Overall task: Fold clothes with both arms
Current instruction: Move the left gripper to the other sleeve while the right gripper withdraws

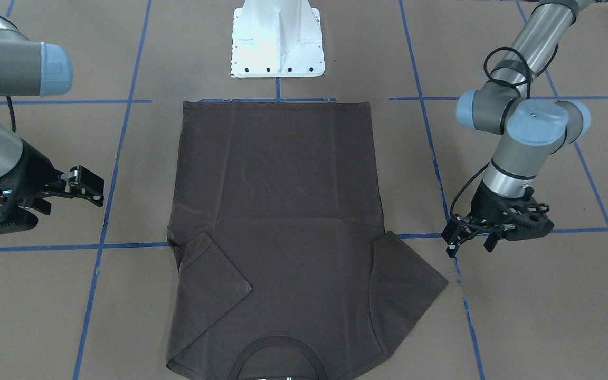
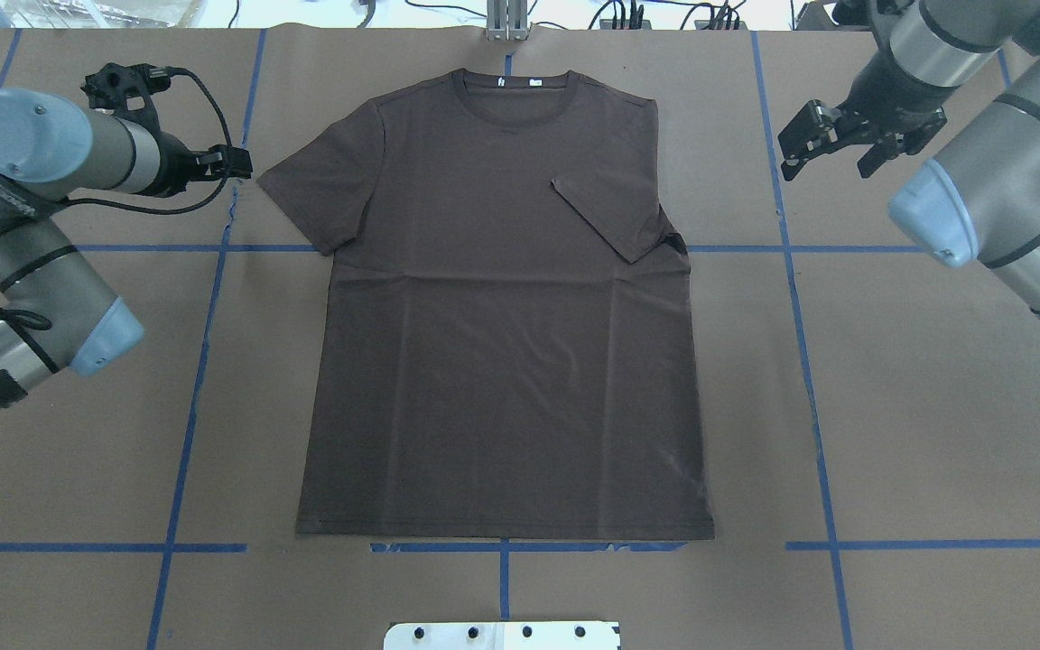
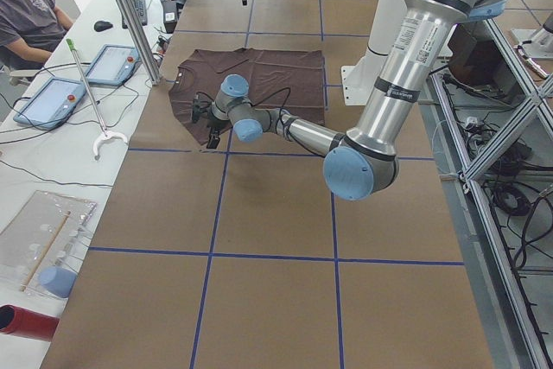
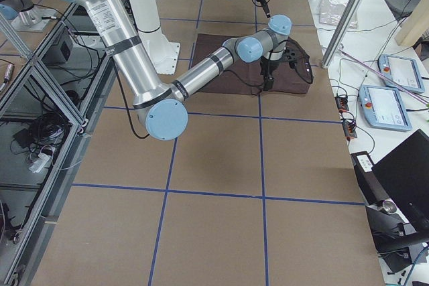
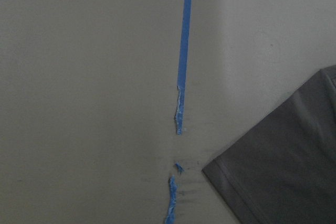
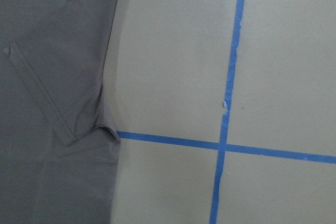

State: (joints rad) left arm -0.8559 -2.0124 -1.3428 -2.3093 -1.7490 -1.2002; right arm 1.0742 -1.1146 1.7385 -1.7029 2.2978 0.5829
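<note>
The dark brown-grey T-shirt [image 2: 502, 361] lies flat on the brown table, with its collar [image 2: 509, 83] on the far side from my base. The sleeve on my right [image 2: 615, 217] is folded in over the chest. The other sleeve [image 2: 317, 190] lies spread out. My left gripper [image 2: 233, 163] hovers just outside the spread sleeve's edge, open and empty; it also shows in the front view [image 1: 470, 241]. My right gripper [image 2: 831, 155] is open and empty, apart from the shirt, beside the folded sleeve. The left wrist view shows the sleeve's corner [image 5: 283, 177]. The right wrist view shows the folded sleeve [image 6: 52, 82].
My white pedestal base [image 1: 277, 42] stands at the shirt's hem side. Blue tape lines [image 2: 186, 433] cross the brown table cover. A metal post [image 3: 130, 15], tablets [image 3: 52, 101] and a seated operator [image 3: 26, 15] are beyond the collar side.
</note>
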